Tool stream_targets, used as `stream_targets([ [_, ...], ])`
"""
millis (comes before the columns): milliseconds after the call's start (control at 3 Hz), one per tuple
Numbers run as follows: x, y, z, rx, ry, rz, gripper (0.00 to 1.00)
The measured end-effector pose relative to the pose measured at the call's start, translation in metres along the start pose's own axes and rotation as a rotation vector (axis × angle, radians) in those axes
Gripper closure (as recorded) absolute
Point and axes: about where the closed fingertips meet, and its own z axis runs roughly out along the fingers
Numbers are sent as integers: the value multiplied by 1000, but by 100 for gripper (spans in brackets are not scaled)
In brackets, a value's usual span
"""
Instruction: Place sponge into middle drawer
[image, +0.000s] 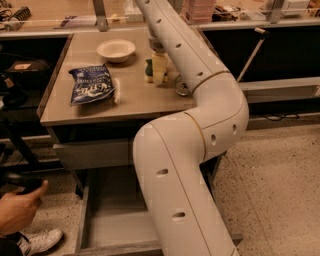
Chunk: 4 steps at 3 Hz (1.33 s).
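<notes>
Nearest, low in the camera view, the middle drawer (111, 220) stands pulled out under the bench (135, 97), its flat grey floor bare. A person's hand (17, 209) and a white shoe (42, 241) show at the lower left. The robot's thick white arm (192, 150) rises over the drawer's right part, bends and reaches back across the benchtop. On the bench lies a blue chip bag (92, 85) towards the left. Further back, near the middle, sits the sponge (149, 70): small, dark green on top over a pale yellow base, partly hidden. The end effector (159, 66) is right at the sponge; I cannot tell whether it is spread or gripping. Beyond, a pale bowl (116, 50) rests near the back edge.
</notes>
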Motion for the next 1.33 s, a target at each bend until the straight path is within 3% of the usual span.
stream_targets([
  [667, -10, 19, 10, -65, 28, -109, 0],
  [1000, -14, 20, -7, -58, 26, -199, 0],
  [1333, -22, 11, -18, -15, 8, -270, 0],
])
